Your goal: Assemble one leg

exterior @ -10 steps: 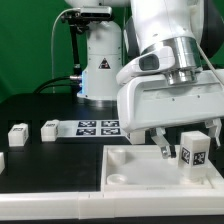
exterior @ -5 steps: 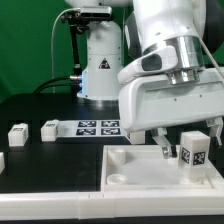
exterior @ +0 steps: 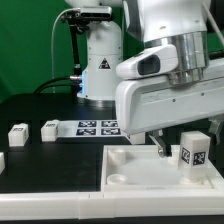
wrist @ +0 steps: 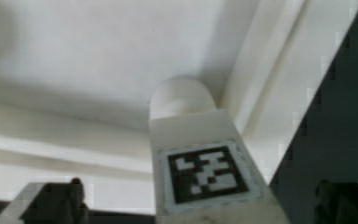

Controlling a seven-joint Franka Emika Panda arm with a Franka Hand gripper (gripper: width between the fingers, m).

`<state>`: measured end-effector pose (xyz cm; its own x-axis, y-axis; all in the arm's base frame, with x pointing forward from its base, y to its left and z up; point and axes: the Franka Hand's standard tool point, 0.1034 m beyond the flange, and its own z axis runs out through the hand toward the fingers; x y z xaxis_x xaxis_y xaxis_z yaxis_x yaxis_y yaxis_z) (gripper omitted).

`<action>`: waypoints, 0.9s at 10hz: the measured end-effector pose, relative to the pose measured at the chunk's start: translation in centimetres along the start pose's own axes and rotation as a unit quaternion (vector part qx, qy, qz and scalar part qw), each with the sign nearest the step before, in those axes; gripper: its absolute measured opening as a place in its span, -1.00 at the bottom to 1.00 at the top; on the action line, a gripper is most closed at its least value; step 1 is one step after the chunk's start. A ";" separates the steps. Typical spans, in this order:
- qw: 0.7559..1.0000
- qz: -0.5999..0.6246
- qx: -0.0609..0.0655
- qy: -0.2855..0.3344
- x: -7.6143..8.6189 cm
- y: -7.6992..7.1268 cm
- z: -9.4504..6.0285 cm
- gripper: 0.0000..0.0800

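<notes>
The leg (exterior: pixel 193 152) is a small white post with a marker tag on its face. It stands upright on the large flat white plate (exterior: pixel 140 160), near the exterior view's right. My gripper (exterior: pixel 186 142) hangs over it, open, with one finger (exterior: pixel 160 148) showing beside the leg and the other showing to the right of it. In the wrist view the leg (wrist: pixel 197 140) stands between the two dark fingertips (wrist: pixel 51 205) with a gap on each side, over the plate (wrist: pixel 69 90). My gripper (wrist: pixel 197 205) holds nothing.
Two more small white posts (exterior: pixel 17 132) (exterior: pixel 50 128) lie on the black table at the exterior view's left, and a third shows at the left edge (exterior: pixel 2 160). The marker board (exterior: pixel 98 127) lies behind the plate. The arm's base (exterior: pixel 100 60) stands at the back.
The gripper body has shifted slightly upward. The leg and the plate have not moved.
</notes>
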<state>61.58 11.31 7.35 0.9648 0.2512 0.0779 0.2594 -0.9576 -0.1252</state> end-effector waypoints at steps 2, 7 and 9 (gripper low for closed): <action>0.997 0.001 0.021 -0.079 -0.3 -0.5 0.0 0.62; 0.997 -0.002 0.022 -0.072 0.7 -0.3 -0.1 0.34; 0.997 -0.002 0.022 -0.072 0.6 -0.3 0.0 0.00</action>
<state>62.12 11.75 7.49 0.9594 0.2749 -0.0638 0.2611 -0.9504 -0.1687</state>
